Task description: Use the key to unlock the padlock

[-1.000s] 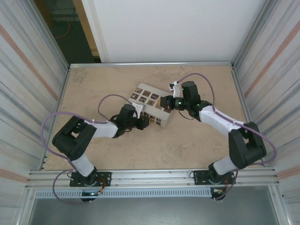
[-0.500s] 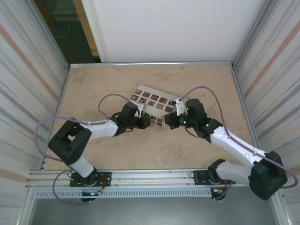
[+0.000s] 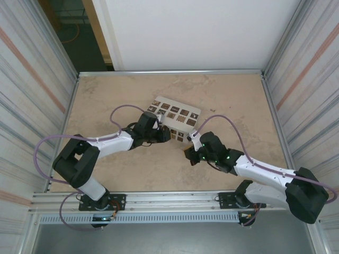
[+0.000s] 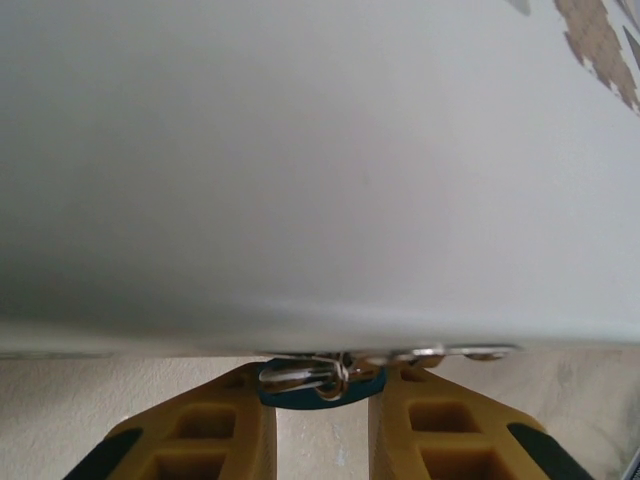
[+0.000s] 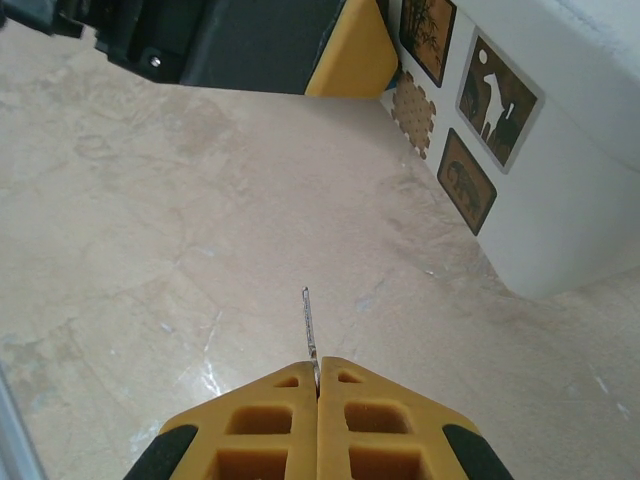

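The tiny blue padlock [image 4: 319, 398] with its silvery shackle sits pinched between the yellow fingers of my left gripper [image 4: 322, 386], pressed up against the side of the white box [image 4: 320, 160]. In the top view my left gripper [image 3: 166, 135] is at the box's near-left edge. My right gripper [image 5: 318, 366] is shut on the key [image 5: 309, 320], whose thin silvery blade sticks out forward from the fingertips above the table. The right gripper [image 3: 189, 154] hovers just in front of the box, a short way right of the left one.
The white box [image 3: 177, 114] with dark patterned tiles lies mid-table, and its tiled face [image 5: 480, 110] stands close on the right of the key. The left gripper's yellow finger [image 5: 350, 50] is ahead of the key. Light-coloured walls enclose the tan table [image 3: 106, 100].
The right arm has swung from above the box toward the near side and now sits low in front of it, the key still gripped. The left arm has barely moved.
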Controlling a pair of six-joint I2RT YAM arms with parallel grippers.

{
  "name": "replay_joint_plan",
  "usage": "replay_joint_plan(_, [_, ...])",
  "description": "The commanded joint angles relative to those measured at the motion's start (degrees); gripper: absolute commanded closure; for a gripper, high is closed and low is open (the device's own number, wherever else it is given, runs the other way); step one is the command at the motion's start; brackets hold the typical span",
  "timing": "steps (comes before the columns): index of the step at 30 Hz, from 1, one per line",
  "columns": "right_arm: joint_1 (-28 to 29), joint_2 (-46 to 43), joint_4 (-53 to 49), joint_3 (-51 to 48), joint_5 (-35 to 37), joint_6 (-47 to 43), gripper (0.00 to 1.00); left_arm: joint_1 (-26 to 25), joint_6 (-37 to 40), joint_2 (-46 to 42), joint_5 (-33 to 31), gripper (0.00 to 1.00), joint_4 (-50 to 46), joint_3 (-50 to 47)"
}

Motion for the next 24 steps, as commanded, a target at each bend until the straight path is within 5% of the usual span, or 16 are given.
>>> replay_joint_plan(1, [1.62,1.54,5.23,-0.94,6.02,-1.55,1.00,-0.43,-3.09,-2.62,2.08,0.84,-0.61,3.00])
replay_joint_plan(24, [4.45,6.79,17.91,-1.94,13.86,-5.71,1.00,-0.35,-11.39,-4.02,8.92,0.85,-6.00,7.42])
